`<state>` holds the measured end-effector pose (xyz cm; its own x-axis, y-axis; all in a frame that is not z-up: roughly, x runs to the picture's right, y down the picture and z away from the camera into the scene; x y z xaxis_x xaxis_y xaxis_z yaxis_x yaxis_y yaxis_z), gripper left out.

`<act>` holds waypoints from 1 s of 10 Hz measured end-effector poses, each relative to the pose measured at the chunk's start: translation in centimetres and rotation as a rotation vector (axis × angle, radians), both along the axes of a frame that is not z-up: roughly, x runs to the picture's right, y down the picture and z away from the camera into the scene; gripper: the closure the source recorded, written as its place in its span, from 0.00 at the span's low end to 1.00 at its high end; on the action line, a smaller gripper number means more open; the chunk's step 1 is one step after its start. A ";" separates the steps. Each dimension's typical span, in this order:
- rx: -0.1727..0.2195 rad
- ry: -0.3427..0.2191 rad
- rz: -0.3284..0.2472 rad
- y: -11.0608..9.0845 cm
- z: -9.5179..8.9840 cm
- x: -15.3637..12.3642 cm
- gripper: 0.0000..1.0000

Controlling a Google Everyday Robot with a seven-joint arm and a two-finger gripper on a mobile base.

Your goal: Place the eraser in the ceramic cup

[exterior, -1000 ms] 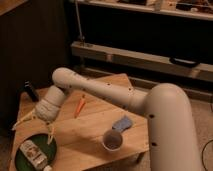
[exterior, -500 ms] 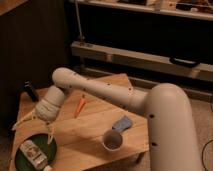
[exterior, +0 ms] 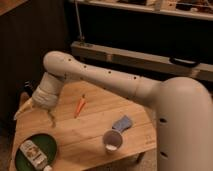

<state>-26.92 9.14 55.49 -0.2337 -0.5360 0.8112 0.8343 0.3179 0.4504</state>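
Gripper [exterior: 37, 116], fingers splayed wide and grasping nothing, poised over left end of wooden table [exterior: 95, 107] near green plate [exterior: 50, 144]; eraser [exterior: 26, 89], dark sliver at far-left table edge behind wrist; ceramic cup [exterior: 112, 140] upright near front edge, just beside blue-grey cloth [exterior: 122, 122], well apart from eraser.

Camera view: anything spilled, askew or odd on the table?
Nothing stands out. The ceramic cup stands upright, the carrot and blue-grey cloth lie flat, and the open gripper hovers over the table behind the green plate.
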 end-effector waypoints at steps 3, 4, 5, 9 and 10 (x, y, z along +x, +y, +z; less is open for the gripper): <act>0.193 0.033 0.027 -3.6 -1.9 1.4 0.20; 0.199 0.036 0.030 -3.8 -1.9 1.5 0.20; 0.200 0.036 0.030 -3.8 -1.9 1.6 0.20; 0.227 0.017 0.032 -4.0 -1.2 1.2 0.20; 0.261 0.001 0.034 -5.0 0.5 0.6 0.20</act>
<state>-26.29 4.17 56.03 -0.2113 -0.7346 0.6448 0.8255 0.2191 0.5201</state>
